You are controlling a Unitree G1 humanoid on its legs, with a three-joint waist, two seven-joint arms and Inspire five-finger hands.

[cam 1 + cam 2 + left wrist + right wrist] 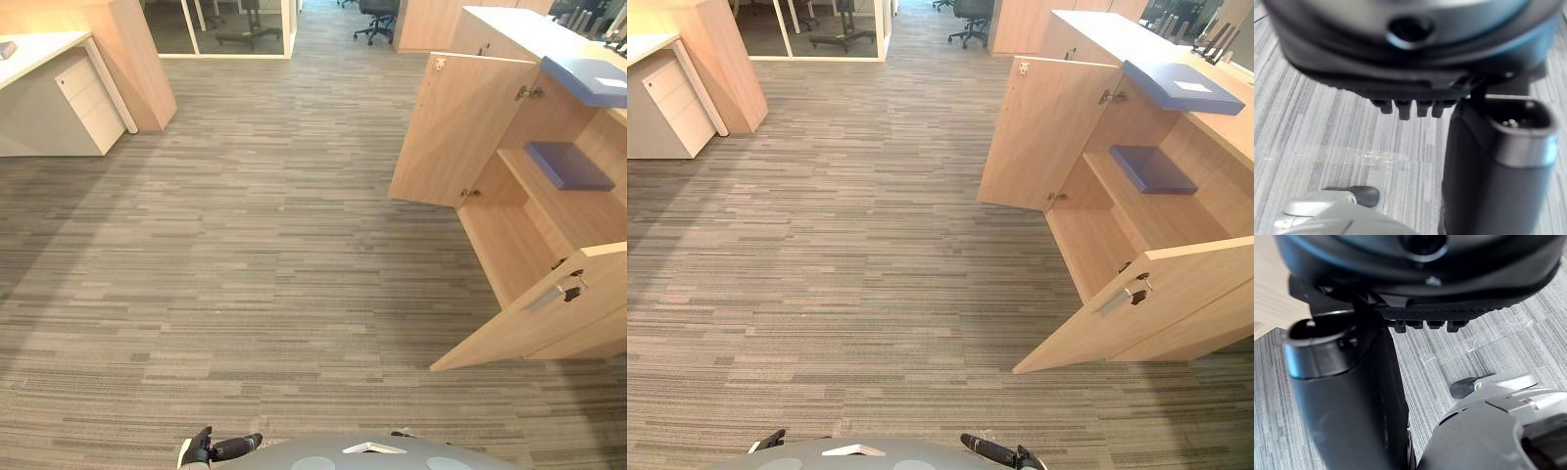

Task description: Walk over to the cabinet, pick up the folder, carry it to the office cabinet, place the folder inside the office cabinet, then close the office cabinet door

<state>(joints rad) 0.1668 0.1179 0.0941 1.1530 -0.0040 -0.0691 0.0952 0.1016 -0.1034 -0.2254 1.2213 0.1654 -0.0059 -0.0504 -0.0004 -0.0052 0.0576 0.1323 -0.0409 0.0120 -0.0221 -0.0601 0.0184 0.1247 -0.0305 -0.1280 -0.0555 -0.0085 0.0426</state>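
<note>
The light wood office cabinet (549,211) stands at the right with both doors swung out. One blue folder (588,78) lies flat on the cabinet's top. A second blue folder (568,164) lies on the upper shelf inside. The lower compartment holds nothing that I can see. My left hand (211,448) hangs low at the bottom edge of the eye views, far from the cabinet. My right hand (994,452) hangs low on the other side. In the wrist views the left hand (1400,49) and the right hand (1425,274) hang over striped carpet with relaxed fingers, holding nothing.
The near cabinet door (549,313), with a metal handle (544,299), juts out over the carpet at lower right. The far door (460,127) stands open too. A white desk with drawers (78,98) is at upper left. An office chair (377,15) stands far back.
</note>
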